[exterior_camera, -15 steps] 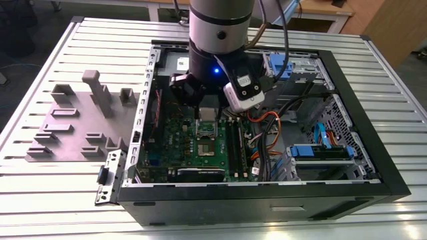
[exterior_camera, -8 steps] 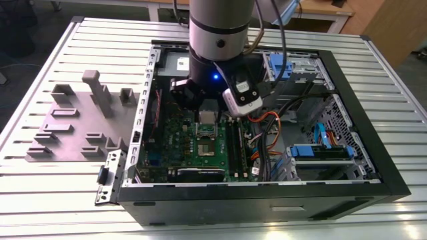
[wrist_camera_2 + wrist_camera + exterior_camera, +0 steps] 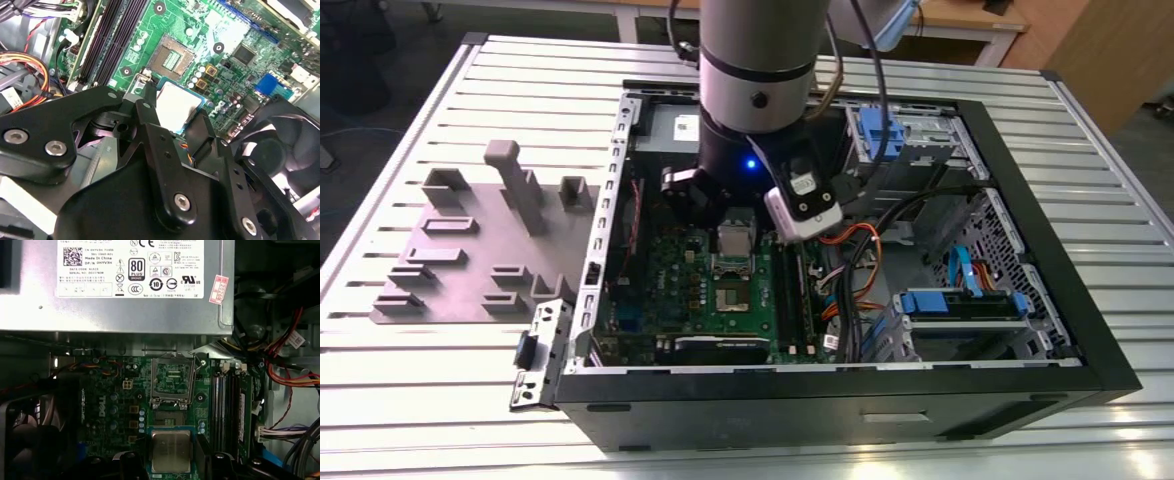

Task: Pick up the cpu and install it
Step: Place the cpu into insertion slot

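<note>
My gripper (image 3: 177, 114) is shut on the cpu (image 3: 175, 102), a thin square chip with a silvery top, pinched at two opposite edges by the black fingers (image 3: 147, 112). I hold it flat a little above the green motherboard (image 3: 110, 405). In both wrist views the open socket (image 3: 170, 60) lies just beyond the chip, bare inside its metal frame. The first wrist view shows the cpu (image 3: 171, 452) close below the socket (image 3: 172, 377). In the exterior view the gripper (image 3: 731, 232) reaches down into the open computer case with the cpu (image 3: 734, 242) under it, above the socket (image 3: 727, 297).
The grey power supply (image 3: 115, 285) sits beyond the socket. Black memory slots (image 3: 225, 400) run along one side, and a case fan (image 3: 280, 145) stands on the other. Orange and black cables (image 3: 854, 260) and blue drive bays (image 3: 961, 302) fill the case's right. Grey holder blocks (image 3: 480, 240) rest on the table at the exterior view's left.
</note>
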Motion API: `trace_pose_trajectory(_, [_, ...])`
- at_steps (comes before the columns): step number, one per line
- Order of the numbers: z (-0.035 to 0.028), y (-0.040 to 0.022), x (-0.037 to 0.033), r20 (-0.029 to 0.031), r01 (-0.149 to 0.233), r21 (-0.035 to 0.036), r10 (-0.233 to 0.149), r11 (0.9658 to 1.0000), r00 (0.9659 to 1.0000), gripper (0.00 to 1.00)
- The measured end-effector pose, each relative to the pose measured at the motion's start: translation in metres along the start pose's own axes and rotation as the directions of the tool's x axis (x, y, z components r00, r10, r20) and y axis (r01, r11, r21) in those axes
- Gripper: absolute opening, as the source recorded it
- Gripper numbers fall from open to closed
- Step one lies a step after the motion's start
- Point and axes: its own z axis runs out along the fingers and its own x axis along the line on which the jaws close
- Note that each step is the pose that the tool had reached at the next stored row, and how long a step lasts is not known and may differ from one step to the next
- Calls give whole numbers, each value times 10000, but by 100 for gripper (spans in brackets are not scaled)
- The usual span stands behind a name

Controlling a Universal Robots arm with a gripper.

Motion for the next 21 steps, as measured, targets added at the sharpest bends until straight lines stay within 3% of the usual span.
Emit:
trace_pose_trajectory(7, [109, -21, -7, 0, -48, 0, 48, 10000, 10000, 47])
trace_pose_trajectory(21, [136, -23, -7, 2, -49, -4, 49, 10000, 10000, 47])
